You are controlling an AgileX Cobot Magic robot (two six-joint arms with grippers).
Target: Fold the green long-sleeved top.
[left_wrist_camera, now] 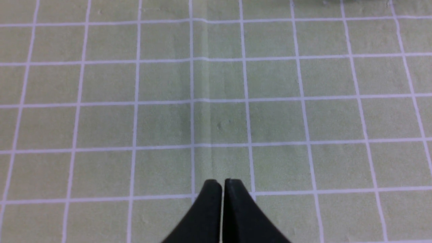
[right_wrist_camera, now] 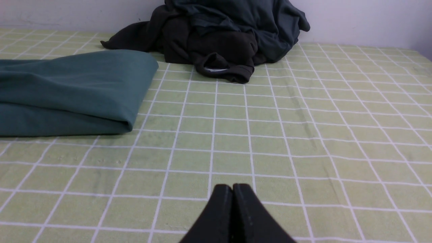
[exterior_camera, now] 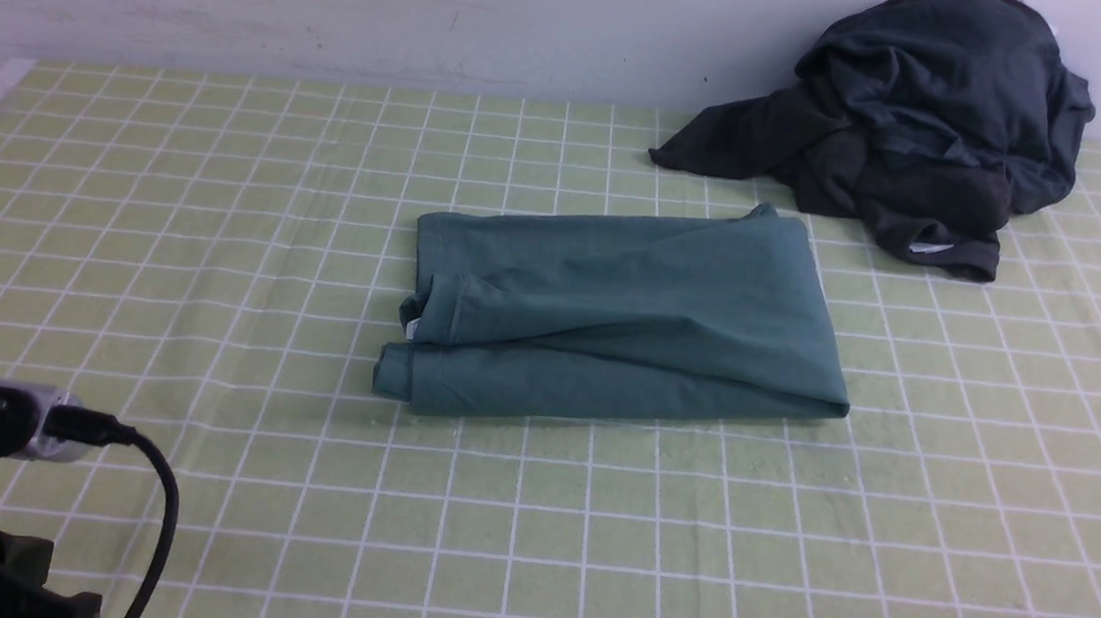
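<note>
The left pincer (left_wrist_camera: 222, 184) has its 2 black fingers pressed together with nothing between them. It hangs over a bare part of the bench (left_wrist_camera: 101, 118), which is covered with a light green cloth with a white grid.

The right pincer (right_wrist_camera: 233, 189) is also closed, its fingertips touching each other and holding nothing, low over the same grid cloth.

The green long-sleeved top (right_wrist_camera: 67, 91) lies ahead of the right pincer and to its left side, well apart from it. In the front view the top (exterior_camera: 619, 314) is folded into a flat rectangular packet near the middle of the bench.

Further ahead of the right pincer, a pile of dark grey garments (right_wrist_camera: 219, 37) is crumpled against the white wall (right_wrist_camera: 364, 20), near the top's far corner.
</note>
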